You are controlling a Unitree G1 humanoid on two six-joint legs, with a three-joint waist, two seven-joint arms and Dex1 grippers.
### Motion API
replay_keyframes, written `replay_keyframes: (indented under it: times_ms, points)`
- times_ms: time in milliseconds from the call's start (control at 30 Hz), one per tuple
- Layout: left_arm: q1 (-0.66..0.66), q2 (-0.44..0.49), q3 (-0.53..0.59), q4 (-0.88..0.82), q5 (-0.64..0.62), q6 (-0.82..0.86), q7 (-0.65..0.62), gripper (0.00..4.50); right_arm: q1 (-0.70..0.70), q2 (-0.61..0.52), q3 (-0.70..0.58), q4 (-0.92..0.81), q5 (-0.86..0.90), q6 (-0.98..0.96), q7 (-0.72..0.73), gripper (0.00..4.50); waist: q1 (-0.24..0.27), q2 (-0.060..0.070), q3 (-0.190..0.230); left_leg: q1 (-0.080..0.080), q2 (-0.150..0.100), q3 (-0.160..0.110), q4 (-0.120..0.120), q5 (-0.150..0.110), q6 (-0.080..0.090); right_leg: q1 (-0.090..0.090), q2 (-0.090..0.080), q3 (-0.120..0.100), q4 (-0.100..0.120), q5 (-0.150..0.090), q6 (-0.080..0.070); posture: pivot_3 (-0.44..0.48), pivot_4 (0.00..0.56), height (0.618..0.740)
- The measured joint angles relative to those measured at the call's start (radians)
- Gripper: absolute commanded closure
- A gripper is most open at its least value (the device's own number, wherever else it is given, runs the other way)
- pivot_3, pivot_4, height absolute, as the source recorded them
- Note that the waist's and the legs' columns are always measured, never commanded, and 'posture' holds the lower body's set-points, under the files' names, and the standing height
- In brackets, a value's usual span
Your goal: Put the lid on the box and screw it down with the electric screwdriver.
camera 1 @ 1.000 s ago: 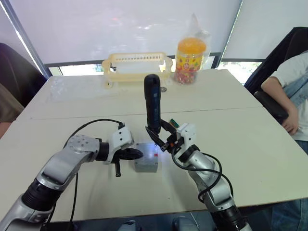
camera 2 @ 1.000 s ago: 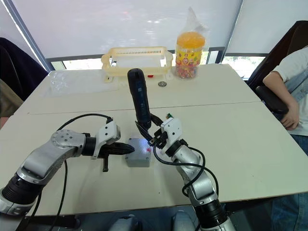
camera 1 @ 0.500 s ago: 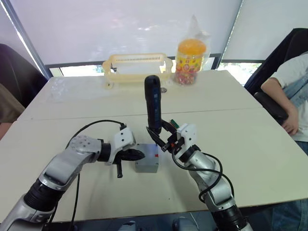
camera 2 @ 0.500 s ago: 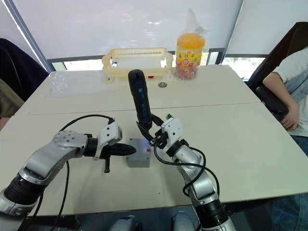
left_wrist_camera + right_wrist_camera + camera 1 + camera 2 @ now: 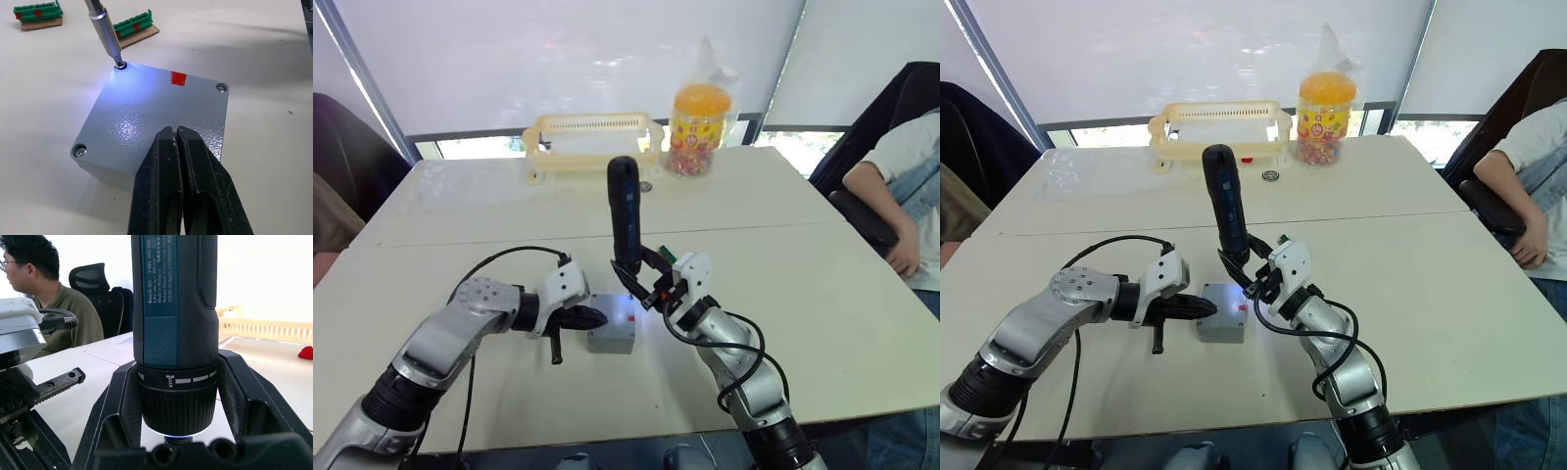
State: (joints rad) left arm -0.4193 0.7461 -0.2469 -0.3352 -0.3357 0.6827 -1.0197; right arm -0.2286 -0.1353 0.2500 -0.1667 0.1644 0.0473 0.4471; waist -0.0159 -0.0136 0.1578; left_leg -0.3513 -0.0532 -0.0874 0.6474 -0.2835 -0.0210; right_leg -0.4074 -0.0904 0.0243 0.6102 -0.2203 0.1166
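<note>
The lid (image 5: 156, 117) covers the box (image 5: 1221, 333), hiding its interior. In the left wrist view the electric screwdriver (image 5: 104, 27) is cut off above its metal bit, and the left gripper (image 5: 176, 161) hides the lid's near corner. A person's arm (image 5: 901, 186) is cut off at the edge.

Box with lid at the near centre of the tabletop (image 5: 1449, 294), an end effector on each side.

The lid (image 5: 156, 117) lies on the box (image 5: 1223, 326). The left end effector (image 5: 1197, 309) is at the box's left side; the right end effector (image 5: 1252, 277) is at its right, far corner, with the electric screwdriver (image 5: 1224, 211) upright in it, bit on the lid's corner screw. Two small terminal blocks (image 5: 134, 30) lie just beyond the box. At the far edge stand a tray (image 5: 1219, 124) and, right of it, a jar (image 5: 1325, 106). A person (image 5: 1538, 166) sits at the right.
</note>
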Motion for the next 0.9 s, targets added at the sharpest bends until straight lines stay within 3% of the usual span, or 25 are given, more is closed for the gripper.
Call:
replay_keyframes:
  times_ms: [900]
  points:
    - [0.01, 0.0, 0.0, -0.005, -0.001, 0.005, 0.001, 4.44, 0.011, 0.026, 0.001, 0.005, 0.015, 0.003, 0.001, 2.72, -0.001, -0.001, -0.001, 0.0, 0.001, -0.001, -0.002, 0.0, 0.0, -0.001, -0.001, 0.0, 0.0, -0.002, -0.001, 0.0, 0.15, 0.74]
